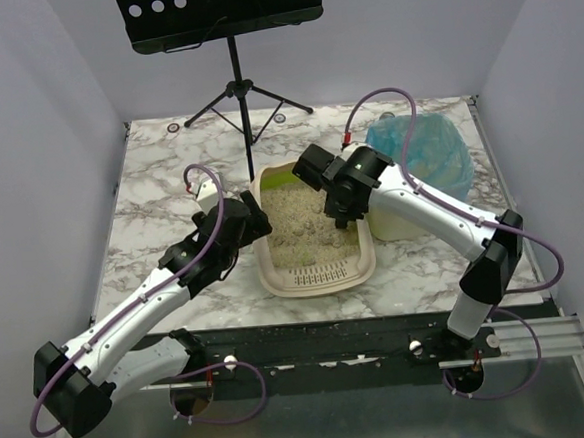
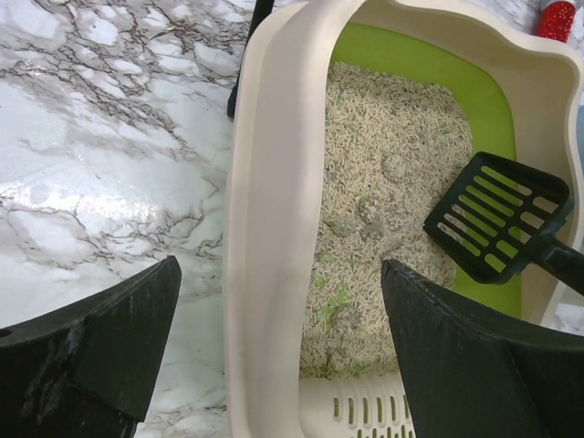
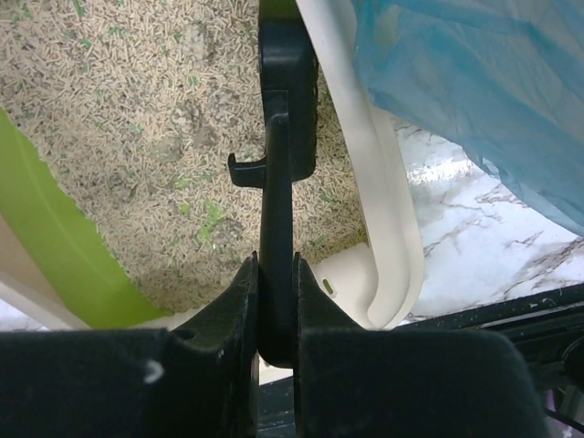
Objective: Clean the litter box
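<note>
Black plastic fills the right jaws: they clamp the scoop (image 3: 276, 173) by its handle, which runs straight ahead from them, its slotted blade over the litter by the right wall of the litter box (image 2: 265, 182). Grey clumps (image 2: 363, 217) lie just left of the blade. The left jaws stand wide, straddling the left wall. The box sits at the bench's (image 1: 150, 189) middle.
</note>
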`<state>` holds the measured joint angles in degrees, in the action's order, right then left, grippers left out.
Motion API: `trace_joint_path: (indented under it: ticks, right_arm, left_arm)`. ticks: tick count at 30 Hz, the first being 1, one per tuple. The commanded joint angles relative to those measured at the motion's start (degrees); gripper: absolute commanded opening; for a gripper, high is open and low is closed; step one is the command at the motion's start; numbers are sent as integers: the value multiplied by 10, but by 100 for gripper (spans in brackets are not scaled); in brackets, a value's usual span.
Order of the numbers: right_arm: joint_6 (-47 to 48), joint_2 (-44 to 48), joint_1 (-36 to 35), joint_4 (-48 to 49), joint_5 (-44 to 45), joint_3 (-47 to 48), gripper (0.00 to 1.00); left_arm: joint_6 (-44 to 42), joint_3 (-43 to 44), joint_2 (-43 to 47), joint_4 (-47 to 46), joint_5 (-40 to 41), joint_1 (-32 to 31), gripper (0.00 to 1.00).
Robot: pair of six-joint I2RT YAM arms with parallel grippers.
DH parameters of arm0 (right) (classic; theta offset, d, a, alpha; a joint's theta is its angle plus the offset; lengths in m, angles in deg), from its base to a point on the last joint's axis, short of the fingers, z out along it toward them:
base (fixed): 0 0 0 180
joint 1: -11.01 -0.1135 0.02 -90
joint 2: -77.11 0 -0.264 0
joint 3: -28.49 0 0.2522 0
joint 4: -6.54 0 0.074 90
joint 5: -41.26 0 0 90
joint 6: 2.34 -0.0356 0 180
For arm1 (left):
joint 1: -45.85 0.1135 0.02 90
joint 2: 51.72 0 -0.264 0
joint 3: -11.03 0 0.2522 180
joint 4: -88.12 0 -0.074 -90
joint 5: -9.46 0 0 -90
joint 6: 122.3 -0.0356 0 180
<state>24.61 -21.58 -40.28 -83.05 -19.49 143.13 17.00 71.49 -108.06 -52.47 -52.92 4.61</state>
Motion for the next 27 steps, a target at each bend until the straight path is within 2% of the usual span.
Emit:
trace_joint_path:
  ticks: [1,5,8,9,12,17,27]
  right_arm:
    - [-29,-11,7,-115,55,-13,1]
    - [-55,14,13,-86,52,-60,1]
    - [-17,60,15,14,6,-112,1]
    - [-5,73,21,80,-11,-147,1]
    - [4,110,39,167,-76,-198,1]
    - [-25,135,55,215,-115,-267,1]
    - [-33,117,59,308,-169,-300,1]
  left_arm:
    - [6,2,-4,7,22,3,99]
    - [1,1,-14,-18,0,4,99]
    - [4,2,-34,-25,-29,5,99]
    - [5,4,-40,-25,-31,6,99]
    - [7,8,-57,-24,-40,8,99]
    - [6,5,-73,-37,-56,12,99]
    - [4,3,-95,-47,-60,19,99]
